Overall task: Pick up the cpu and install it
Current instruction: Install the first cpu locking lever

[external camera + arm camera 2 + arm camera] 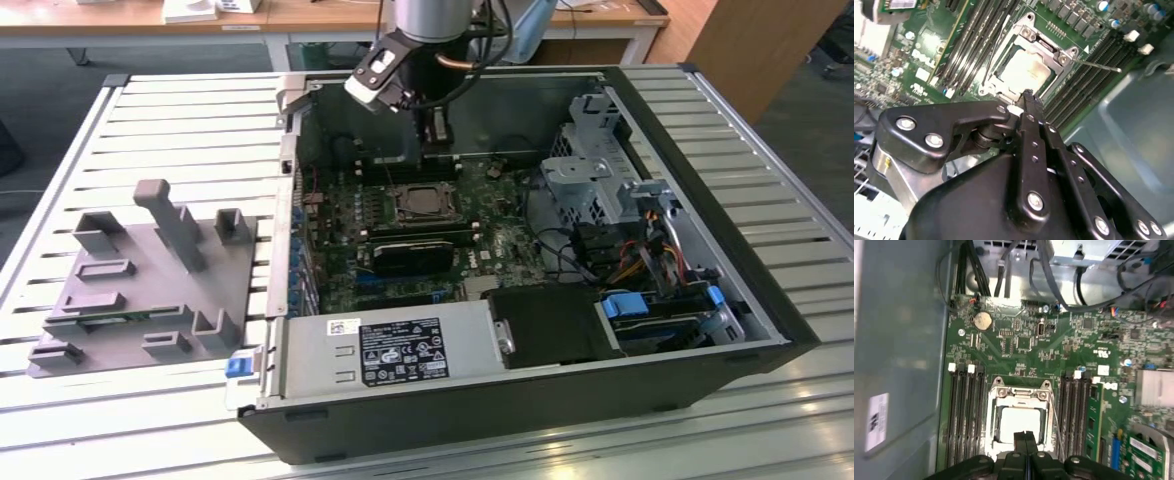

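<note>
The cpu (1019, 425) lies flat inside the socket (995, 390) on the motherboard (1024, 345), in the middle of the open computer case (747, 300). In both wrist views its pale metal top (1024, 70) is framed by the silvery socket bracket. Dark rows of memory slots (965, 415) run along both sides of the socket.

The gripper (1025, 436) hangs above the socket, near its edge, and it holds nothing. Its two black fingers (1020, 440) are pressed together, with no gap between the tips. In the second wrist view the fingertips (1028, 97) stand just over the rim of the socket, beside the cpu, but I cannot tell if they touch it.

In the exterior view the arm (424, 20) comes down into the case at its far side, and the gripper (430, 135) is just behind the socket (424, 203). A grey fixture (147, 280) with upright blocks rests on the slatted table (160, 130), close beside the case, on the exterior view's left.
</note>
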Available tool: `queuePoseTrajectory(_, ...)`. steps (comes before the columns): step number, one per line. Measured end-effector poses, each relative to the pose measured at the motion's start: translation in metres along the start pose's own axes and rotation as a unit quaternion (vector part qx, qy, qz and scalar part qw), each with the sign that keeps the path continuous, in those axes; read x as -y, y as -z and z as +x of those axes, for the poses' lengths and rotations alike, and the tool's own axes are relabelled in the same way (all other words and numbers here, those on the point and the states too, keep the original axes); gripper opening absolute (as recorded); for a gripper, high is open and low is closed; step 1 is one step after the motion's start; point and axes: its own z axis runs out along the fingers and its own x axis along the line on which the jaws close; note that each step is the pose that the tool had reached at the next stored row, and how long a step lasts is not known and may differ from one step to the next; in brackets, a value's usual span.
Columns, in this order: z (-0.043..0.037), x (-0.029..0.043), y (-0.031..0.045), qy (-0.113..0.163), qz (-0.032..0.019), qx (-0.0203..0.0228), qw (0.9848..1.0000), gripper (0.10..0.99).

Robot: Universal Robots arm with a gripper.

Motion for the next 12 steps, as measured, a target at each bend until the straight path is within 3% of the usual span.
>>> queuePoseTrajectory(3, 0.0002, -0.0001, 0.0065, 0.0, 0.0, 0.0, 1.0, 0.106)
queuePoseTrajectory(5, 0.0002, 0.0002, 0.0071, 0.007, -0.0003, -0.0006, 1.0, 0.106)
queuePoseTrajectory(9, 0.0002, 0.0002, 0.0062, 0.043, -0.0016, -0.0016, 0.9991, 0.106)
queuePoseTrajectory(12, 0.0002, 0.0003, 0.0045, 0.07, -0.0025, -0.0021, 0.9975, 0.106)
